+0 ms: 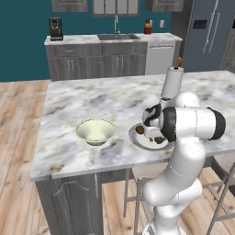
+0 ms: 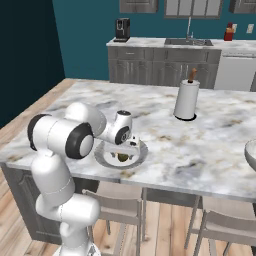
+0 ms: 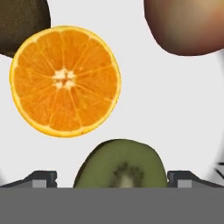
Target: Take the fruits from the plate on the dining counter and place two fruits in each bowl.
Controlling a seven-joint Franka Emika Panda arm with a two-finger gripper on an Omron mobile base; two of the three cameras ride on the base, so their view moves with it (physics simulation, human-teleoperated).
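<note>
My gripper (image 3: 113, 178) is open and hangs low over the plate (image 3: 144, 87) on the dining counter (image 1: 105, 98). Its two fingertips (image 3: 41, 178) stand either side of the brown oval fruit (image 3: 120, 166), whose cut face is green, and do not touch it. Beyond it lie the orange (image 3: 65, 81), the reddish apple (image 3: 188, 26) and the dark green fruit (image 3: 19, 24). The plate (image 1: 134, 137) sits near the counter's front edge, with the cream-green bowl (image 1: 96, 131) to its left. The grey speckled bowl (image 2: 251, 150) shows at the far right edge.
A paper towel roll (image 1: 173, 81) stands upright on the counter behind the plate. Stools (image 2: 120, 210) are tucked under the counter's front edge. The cabinet run with the sink (image 1: 114, 36) lines the back wall.
</note>
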